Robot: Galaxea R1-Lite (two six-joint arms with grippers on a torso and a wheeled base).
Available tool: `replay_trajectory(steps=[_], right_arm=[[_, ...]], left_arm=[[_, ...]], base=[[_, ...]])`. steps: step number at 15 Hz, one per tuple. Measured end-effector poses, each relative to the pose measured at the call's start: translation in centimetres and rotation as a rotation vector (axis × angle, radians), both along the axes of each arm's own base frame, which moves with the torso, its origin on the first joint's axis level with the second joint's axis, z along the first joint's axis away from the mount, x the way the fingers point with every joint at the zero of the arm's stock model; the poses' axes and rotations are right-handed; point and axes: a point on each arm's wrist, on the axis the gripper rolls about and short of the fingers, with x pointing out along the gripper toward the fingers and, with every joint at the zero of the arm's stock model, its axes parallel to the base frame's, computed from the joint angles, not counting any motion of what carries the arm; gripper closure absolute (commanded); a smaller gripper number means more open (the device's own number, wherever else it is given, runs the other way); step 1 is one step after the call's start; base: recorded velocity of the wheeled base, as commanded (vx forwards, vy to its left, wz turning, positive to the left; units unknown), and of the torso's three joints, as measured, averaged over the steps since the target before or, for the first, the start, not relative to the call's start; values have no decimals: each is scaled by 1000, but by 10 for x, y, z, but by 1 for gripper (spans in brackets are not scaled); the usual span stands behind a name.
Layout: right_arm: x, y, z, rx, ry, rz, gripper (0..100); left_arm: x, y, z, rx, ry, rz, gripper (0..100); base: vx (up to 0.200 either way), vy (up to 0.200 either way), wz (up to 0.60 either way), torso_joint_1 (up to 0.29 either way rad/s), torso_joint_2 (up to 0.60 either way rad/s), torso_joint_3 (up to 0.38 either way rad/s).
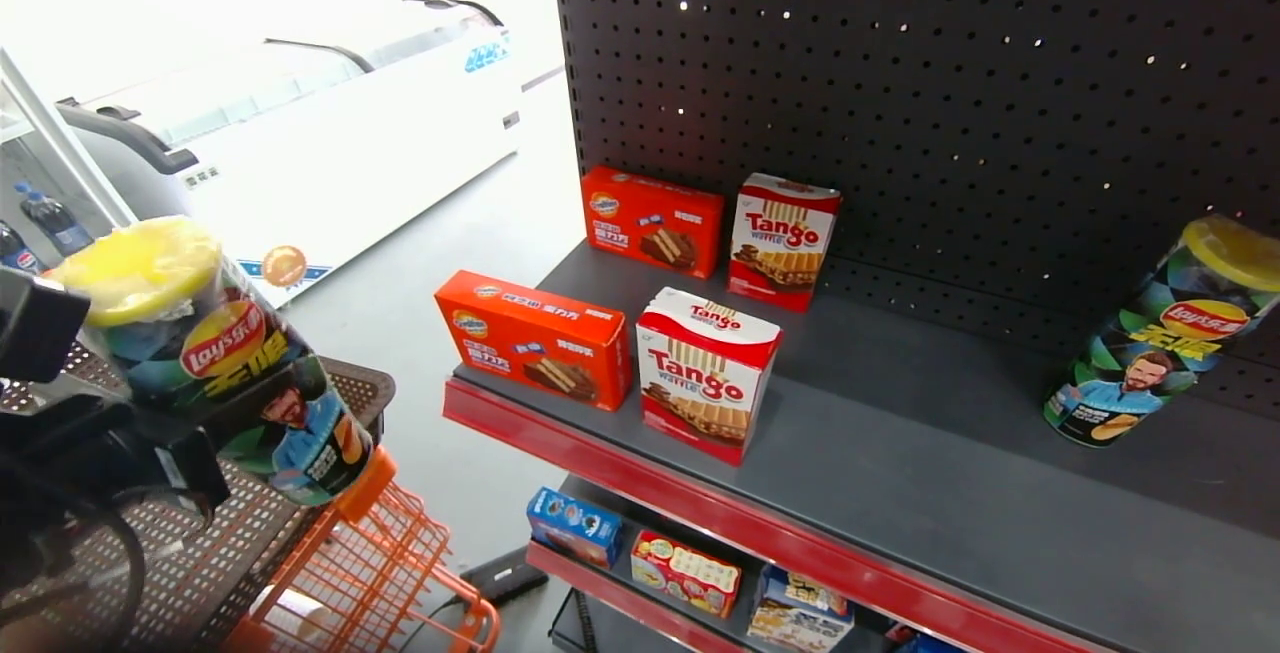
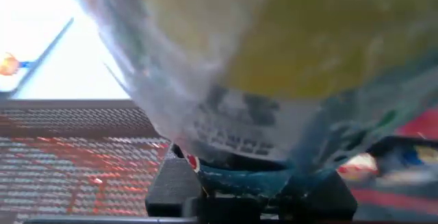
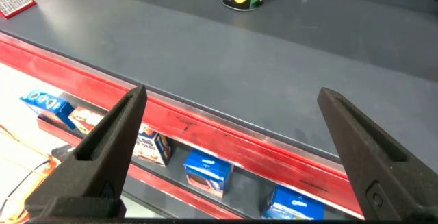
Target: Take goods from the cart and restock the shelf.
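Yellow-lidded chip can: I am holding it tilted above the orange cart, off the shelf's left end.
Left gripper is clamping the can's body between both fingers. Right gripper is hanging spread wide, gripping nothing, over the front edge of the shelf. A second chip can is standing near the back edge at the right. Two red boxes and two wafer boxes are sitting toward the left end.

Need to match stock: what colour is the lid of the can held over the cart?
Yellow; lid of the can, best in head view.
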Motion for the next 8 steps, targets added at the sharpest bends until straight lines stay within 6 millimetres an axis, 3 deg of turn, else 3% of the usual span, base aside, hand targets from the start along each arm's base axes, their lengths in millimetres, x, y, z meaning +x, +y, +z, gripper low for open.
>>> replay_trajectory(steps=[3,8], right_arm=[[0,0,0,0,0,0,0],[0,0,0,0,0,0,0]], left_arm=[[-19,-16,7,-13,-51,-115,100],[-31,-39,3,-45,-34,-344,100]], base=[[0,0,0,0,0,0],[0,0,0,0,0,0]])
